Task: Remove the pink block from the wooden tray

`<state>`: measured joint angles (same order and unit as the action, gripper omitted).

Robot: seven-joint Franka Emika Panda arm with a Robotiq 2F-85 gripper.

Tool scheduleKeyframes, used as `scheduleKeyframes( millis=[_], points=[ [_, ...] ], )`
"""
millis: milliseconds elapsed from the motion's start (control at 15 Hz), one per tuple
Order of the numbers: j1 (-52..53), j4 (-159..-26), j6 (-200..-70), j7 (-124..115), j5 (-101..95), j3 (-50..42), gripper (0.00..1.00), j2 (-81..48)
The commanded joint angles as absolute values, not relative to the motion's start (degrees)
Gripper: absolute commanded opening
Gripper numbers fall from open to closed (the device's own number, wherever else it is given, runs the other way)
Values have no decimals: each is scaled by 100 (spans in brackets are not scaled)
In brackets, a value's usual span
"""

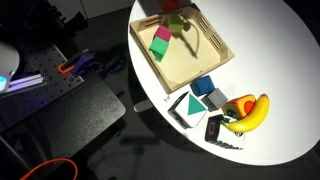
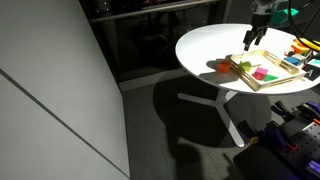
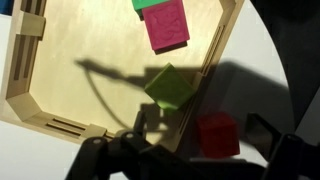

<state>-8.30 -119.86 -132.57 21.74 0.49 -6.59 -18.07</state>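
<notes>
Wrist view shows the hand (image 3: pixel 192 152) as a dark shape along the lower edge, its two fingers spread wide with nothing held between them, so it is open and empty. In an exterior view the hand (image 2: pixel 252 38) hangs from above with its fingers pointing straight down over one end of the wooden tray (image 3: pixel 25 70). Beneath the hand, in its shadow, a glossy red block (image 3: pixel 217 135) sits on the white surface (image 2: pixel 200 45) just outside the tray's rim. Just inside that rim a matte green block (image 3: pixel 170 87) lies turned at an angle on the pale, smooth-grained floor. Farther in, the pink block (image 3: pixel 166 25) rests flat inside the tray, a magenta cube with crisp edges, close against another green block (image 3: pixel 150 4) that the picture's edge cuts off. The tray is square and shallow, with raised rims and slotted sides. Beyond it on the round surface, a yellow banana (image 1: pixel 252 110) lies among darker pieces.
</notes>
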Motion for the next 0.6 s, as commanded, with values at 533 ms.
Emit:
scheduleKeyframes(
  millis=[533],
  points=[
    [-904,-12819,-13744,1675,-90,-659,100,-1761]
  ],
)
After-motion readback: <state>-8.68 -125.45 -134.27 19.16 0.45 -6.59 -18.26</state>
